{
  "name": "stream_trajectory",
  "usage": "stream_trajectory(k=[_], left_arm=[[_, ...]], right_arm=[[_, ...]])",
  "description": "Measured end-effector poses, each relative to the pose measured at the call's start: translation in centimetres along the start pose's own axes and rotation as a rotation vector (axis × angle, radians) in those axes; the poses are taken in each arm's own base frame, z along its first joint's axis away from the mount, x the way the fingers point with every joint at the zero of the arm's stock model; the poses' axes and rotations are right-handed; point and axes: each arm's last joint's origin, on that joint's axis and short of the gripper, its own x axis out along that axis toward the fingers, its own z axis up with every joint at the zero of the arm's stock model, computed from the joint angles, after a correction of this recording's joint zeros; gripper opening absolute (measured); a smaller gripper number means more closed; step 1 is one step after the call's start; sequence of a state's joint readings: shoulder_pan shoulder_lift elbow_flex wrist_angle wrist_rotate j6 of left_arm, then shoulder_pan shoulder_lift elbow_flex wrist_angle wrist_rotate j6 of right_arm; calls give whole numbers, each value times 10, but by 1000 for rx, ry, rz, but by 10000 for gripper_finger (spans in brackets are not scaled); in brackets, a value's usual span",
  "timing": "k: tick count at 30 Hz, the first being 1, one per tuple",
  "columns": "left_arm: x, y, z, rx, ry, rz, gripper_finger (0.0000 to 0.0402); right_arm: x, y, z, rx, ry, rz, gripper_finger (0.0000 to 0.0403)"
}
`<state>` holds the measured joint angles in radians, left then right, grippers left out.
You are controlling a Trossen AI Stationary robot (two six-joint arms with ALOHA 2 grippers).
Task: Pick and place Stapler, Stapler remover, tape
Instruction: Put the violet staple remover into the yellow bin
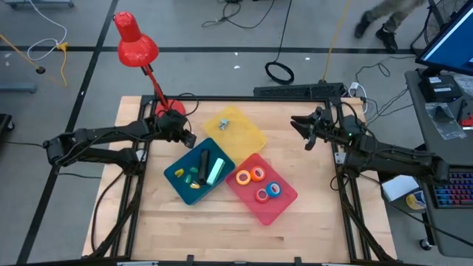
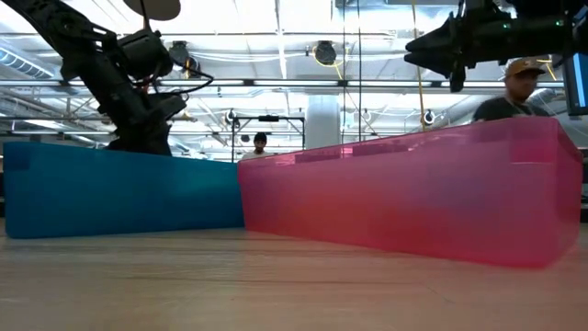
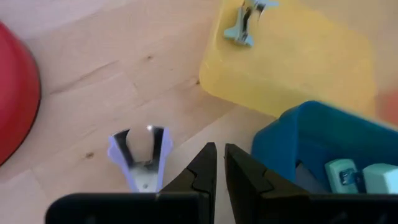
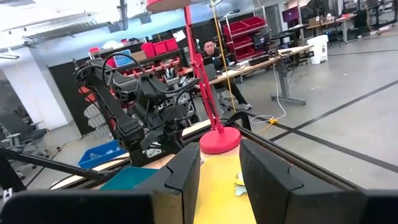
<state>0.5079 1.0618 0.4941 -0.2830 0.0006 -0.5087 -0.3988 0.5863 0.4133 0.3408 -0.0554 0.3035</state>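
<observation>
Sorting looks nearly done: four small coloured tape rolls point(image 1: 258, 182) fill the pink plastic tray point(image 1: 284, 206), staplers point(image 1: 207, 168) the blue tray point(image 1: 175, 185), one remover point(image 1: 225, 123) the yellow tray point(image 1: 247, 134), while a purple staple remover point(image 3: 142, 157) lies on the wood just beside the left gripper's point(image 3: 220, 163) empty, pressed-together fingers, and the right gripper point(image 4: 219, 163) waits apart, holding nothing

A grey floor point(image 1: 222, 29) crossed by dark lines and cables point(image 1: 279, 71) is seen around the wooden bench point(image 1: 222, 229). Red shelving point(image 4: 245, 28) and long tables point(image 4: 273, 59) are seen beyond. Ceiling lights point(image 2: 276, 14) are lit overhead.
</observation>
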Motion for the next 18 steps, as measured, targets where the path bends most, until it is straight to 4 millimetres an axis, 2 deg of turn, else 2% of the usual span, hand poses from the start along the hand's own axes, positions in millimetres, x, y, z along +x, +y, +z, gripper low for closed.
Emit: stream_trajectory(k=[10, 13, 18], left_arm=[[0, 9, 0, -19, 27, 38, 45], [0, 9, 0, -16, 28, 38, 75], [0, 10, 1, -28, 12, 67, 147]], right_arm=[[-1, 0, -1, 3, -4, -4, 105], [-1, 0, -1, 3, -4, -3, 107], [-1, 0, -1, 3, -4, -3, 105]])
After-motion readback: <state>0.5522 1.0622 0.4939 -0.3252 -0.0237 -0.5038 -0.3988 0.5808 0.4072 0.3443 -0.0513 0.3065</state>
